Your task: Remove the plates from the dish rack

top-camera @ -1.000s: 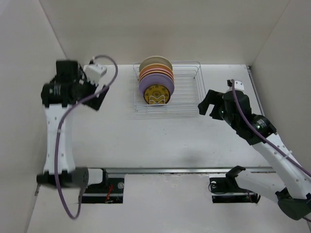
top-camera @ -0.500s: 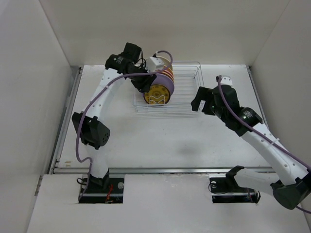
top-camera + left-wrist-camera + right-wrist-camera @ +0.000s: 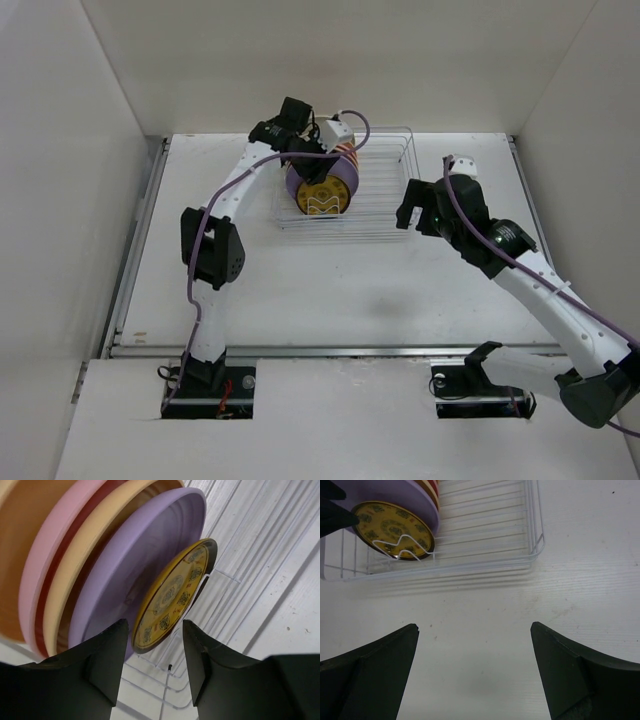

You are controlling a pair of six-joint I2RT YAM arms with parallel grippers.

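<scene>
Left end effector (image 3: 154,630) half-open astride the mustard plate (image 3: 175,597); right end effector (image 3: 474,626) wide, empty.

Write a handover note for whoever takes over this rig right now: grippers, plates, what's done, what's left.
Left gripper: open, fingers either side of the small yellow plate in the rack; no grip seen.
Right gripper: open, empty, over the table near the rack's right end.
Plates: all on edge in the rack's left part, with the yellow plate in front, the lavender plate behind it and the others behind that.
Done: nothing unloaded.
Left: every plate, probably the yellow one first.
</scene>
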